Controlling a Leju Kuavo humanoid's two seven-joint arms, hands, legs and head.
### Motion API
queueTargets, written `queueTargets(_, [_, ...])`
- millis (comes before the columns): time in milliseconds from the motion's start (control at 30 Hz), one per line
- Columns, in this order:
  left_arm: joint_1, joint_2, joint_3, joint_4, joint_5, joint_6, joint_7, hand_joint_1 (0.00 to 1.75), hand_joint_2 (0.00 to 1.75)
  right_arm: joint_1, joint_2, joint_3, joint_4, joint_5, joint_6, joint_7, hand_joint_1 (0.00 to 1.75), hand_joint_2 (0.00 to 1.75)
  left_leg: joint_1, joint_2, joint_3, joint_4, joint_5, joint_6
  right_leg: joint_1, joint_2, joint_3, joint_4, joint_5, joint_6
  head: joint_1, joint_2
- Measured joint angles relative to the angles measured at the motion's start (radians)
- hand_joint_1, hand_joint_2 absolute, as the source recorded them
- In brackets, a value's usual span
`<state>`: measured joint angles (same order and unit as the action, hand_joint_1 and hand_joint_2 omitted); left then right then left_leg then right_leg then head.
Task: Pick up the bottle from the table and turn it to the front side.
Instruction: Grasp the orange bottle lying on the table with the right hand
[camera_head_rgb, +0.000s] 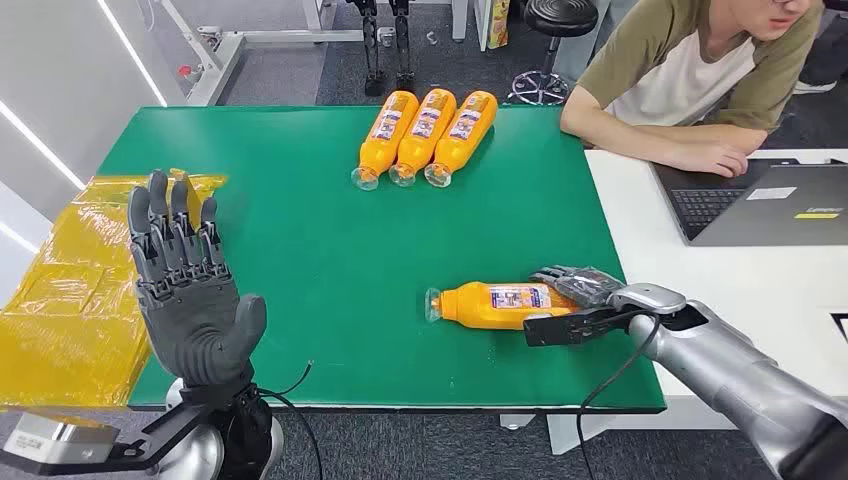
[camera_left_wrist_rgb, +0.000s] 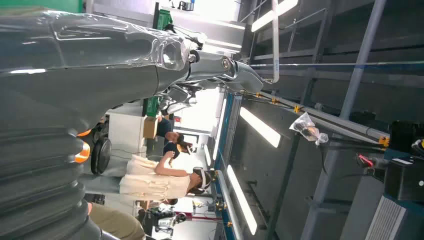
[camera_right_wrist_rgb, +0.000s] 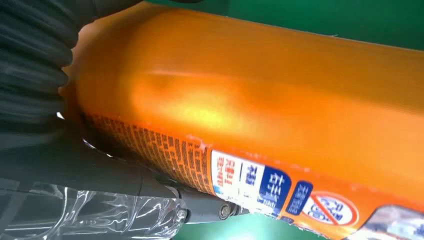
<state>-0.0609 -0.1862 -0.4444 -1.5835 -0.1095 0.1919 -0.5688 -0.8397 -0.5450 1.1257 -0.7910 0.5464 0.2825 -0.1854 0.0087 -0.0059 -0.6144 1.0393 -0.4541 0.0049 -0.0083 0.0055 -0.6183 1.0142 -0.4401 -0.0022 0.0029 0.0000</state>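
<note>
Right hand (camera_head_rgb: 572, 300) grips orange juice bottle (camera_head_rgb: 495, 304) lying on green table (camera_head_rgb: 300, 240); left hand (camera_head_rgb: 190, 290) raised, fingers spread, holding nothing

A bottle (camera_head_rgb: 495, 304) lies on its side at lower right of the table (camera_head_rgb: 300, 250), the right hand (camera_head_rgb: 578, 300) wrapped around its base end. Three more bottles (camera_head_rgb: 425, 135) lie side by side at upper centre. The left hand (camera_head_rgb: 190, 290) stands raised over the lower left edge. At upper right, a person (camera_head_rgb: 690, 80) leans beside a laptop (camera_head_rgb: 765, 205).
</note>
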Motion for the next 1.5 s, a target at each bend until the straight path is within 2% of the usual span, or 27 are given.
queueTargets(33, [0.000, 0.000, 0.000, 0.000, 0.000, 0.000, 0.000, 0.00, 1.75, -0.001, 0.003, 0.000, 0.006, 0.003, -0.001, 0.000, 0.57, 1.75, 0.000, 0.000, 0.000, 0.000, 0.000, 0.000, 0.000, 0.000, 0.000, 0.000, 0.000, 0.000, 0.000, 0.000])
queueTargets(67, [0.000, 0.000, 0.000, 0.000, 0.000, 0.002, 0.000, 0.00, 1.75, -0.002, 0.006, 0.000, 0.013, 0.007, -0.004, -0.001, 0.86, 1.75, 0.000, 0.000, 0.000, 0.000, 0.000, 0.000, 0.000, 0.000, 0.000, 0.000, 0.000, 0.000, 0.000, 0.000])
queueTargets(133, [0.001, 0.001, 0.000, 0.000, 0.000, 0.006, 0.000, 0.00, 1.75, -0.004, 0.016, 0.000, 0.035, 0.024, -0.019, -0.004, 1.74, 1.75, 0.000, 0.000, 0.000, 0.000, 0.000, 0.000, 0.000, 0.000, 0.001, 0.000, 0.000, 0.000, 0.000, 0.000])
queueTargets(467, [0.021, 0.008, 0.000, -0.013, -0.005, 0.029, 0.000, 0.00, 1.75, 0.026, 0.047, -0.033, 0.045, 0.119, -0.181, 0.006, 1.75, 1.75, 0.000, 0.001, 0.002, 0.000, 0.000, 0.000, 0.000, 0.000, 0.002, 0.000, 0.001, 0.000, 0.000, 0.000])
queueTargets(600, [0.037, 0.008, 0.003, -0.027, -0.018, 0.033, -0.007, 0.00, 1.75, 0.076, 0.064, -0.094, -0.001, 0.166, -0.271, 0.030, 1.75, 1.75, 0.000, 0.000, 0.001, 0.000, 0.000, 0.000, 0.000, 0.000, 0.002, 0.000, 0.001, 0.000, 0.000, 0.000])
queueTargets(700, [0.051, 0.008, 0.007, -0.038, -0.027, 0.036, -0.009, 0.00, 1.75, 0.131, 0.087, -0.175, -0.063, 0.188, -0.360, 0.046, 1.75, 1.75, 0.000, 0.000, 0.001, 0.000, 0.000, 0.000, 0.000, 0.000, 0.001, 0.000, 0.000, 0.000, 0.000, 0.000])
queueTargets(833, [0.059, 0.007, 0.013, -0.045, -0.033, 0.051, -0.005, 0.00, 1.75, 0.222, 0.150, -0.321, -0.174, 0.162, -0.534, 0.039, 1.75, 1.75, 0.001, 0.000, 0.000, -0.001, 0.000, 0.000, 0.001, 0.000, 0.001, 0.000, -0.001, -0.001, 0.000, 0.000])
queueTargets(967, [0.058, 0.004, 0.016, -0.032, -0.034, 0.060, 0.059, 0.00, 1.75, 0.327, 0.234, -0.453, -0.293, 0.049, -0.725, -0.026, 1.75, 1.75, 0.002, -0.001, 0.000, -0.001, 0.000, -0.001, 0.002, -0.001, 0.001, 0.000, -0.002, -0.001, 0.000, 0.000])
queueTargets(1133, [0.051, -0.005, 0.013, 0.037, -0.028, 0.020, 0.139, 0.00, 1.75, 0.476, 0.337, -0.534, -0.443, -0.069, -0.903, -0.122, 1.75, 1.75, 0.002, -0.001, 0.000, -0.002, -0.001, -0.002, 0.002, -0.001, 0.000, 0.000, -0.003, -0.001, 0.000, 0.000])
queueTargets(1333, [0.029, -0.011, -0.018, 0.103, -0.013, -0.078, 0.171, 0.00, 1.75, 0.617, 0.414, -0.536, -0.586, -0.093, -0.929, -0.140, 1.75, 1.75, 0.001, -0.001, 0.000, -0.002, -0.002, -0.002, 0.002, 0.000, 0.000, 0.000, -0.003, -0.001, 0.000, 0.000])
queueTargets(1500, [-0.001, -0.011, -0.043, 0.145, 0.000, -0.156, 0.173, 0.00, 1.75, 0.697, 0.431, -0.523, -0.672, -0.033, -0.848, -0.117, 1.75, 1.75, 0.001, 0.000, 0.000, -0.002, -0.002, -0.002, 0.002, 0.000, 0.000, 0.000, -0.003, -0.001, 0.000, 0.000])
